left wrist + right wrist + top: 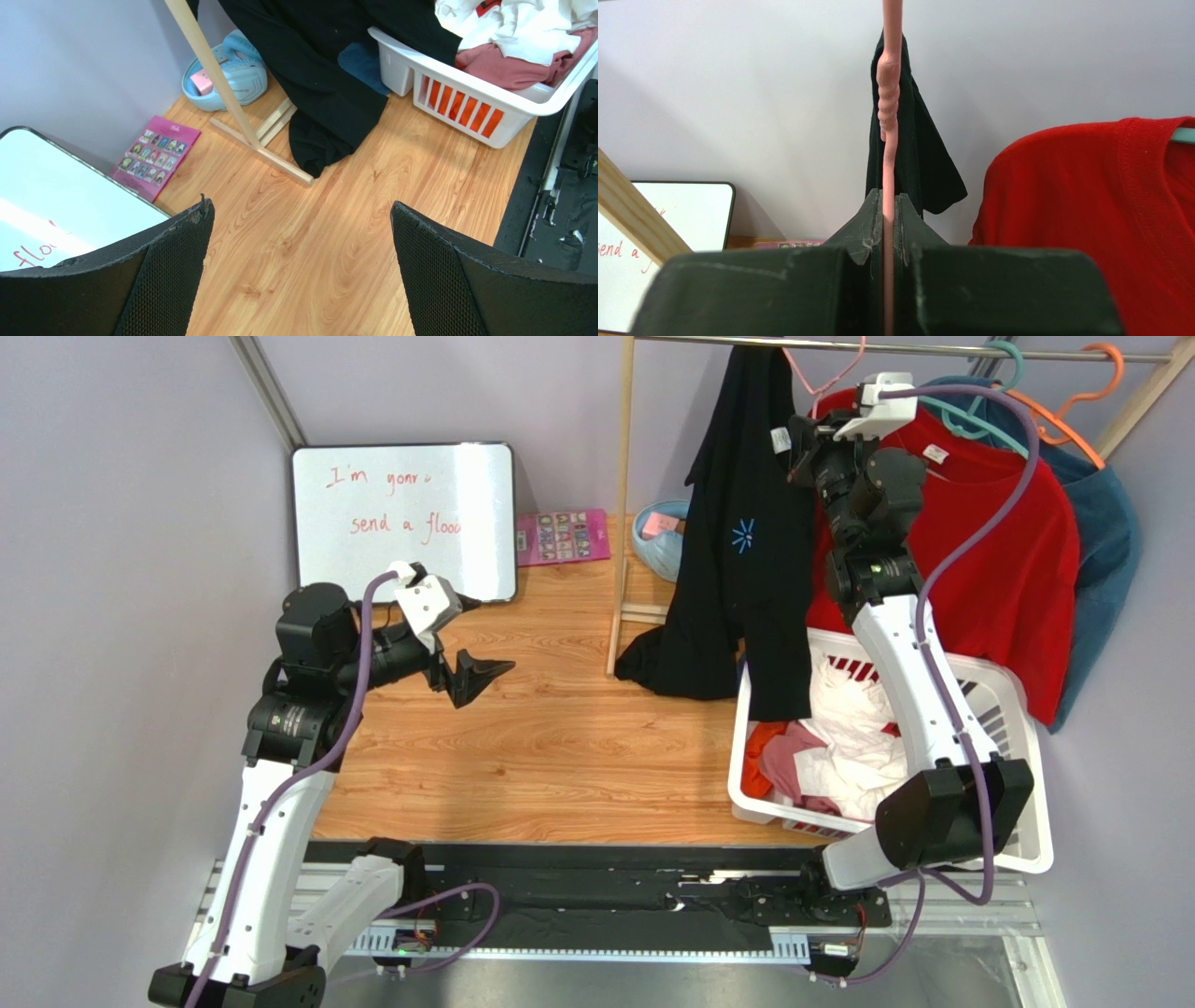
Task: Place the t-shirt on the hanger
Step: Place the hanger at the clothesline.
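Up at the back right of the bench, the clothes rail carries everything. The t-shirt hangs from it in a long, narrow black fall, its hem trailing down to the bench beside the laundry basket, just left of the red shirt. It hangs bunched rather than spread, so I judge it sits only partly across the hanger, whose thin pink wire rises toward the rail. The right fingers are pinched tight on that wire, probably to steady it while the cloth is settled. The left fingers stand spread wide over bare wood, holding nothing, well apart from the t-shirt.
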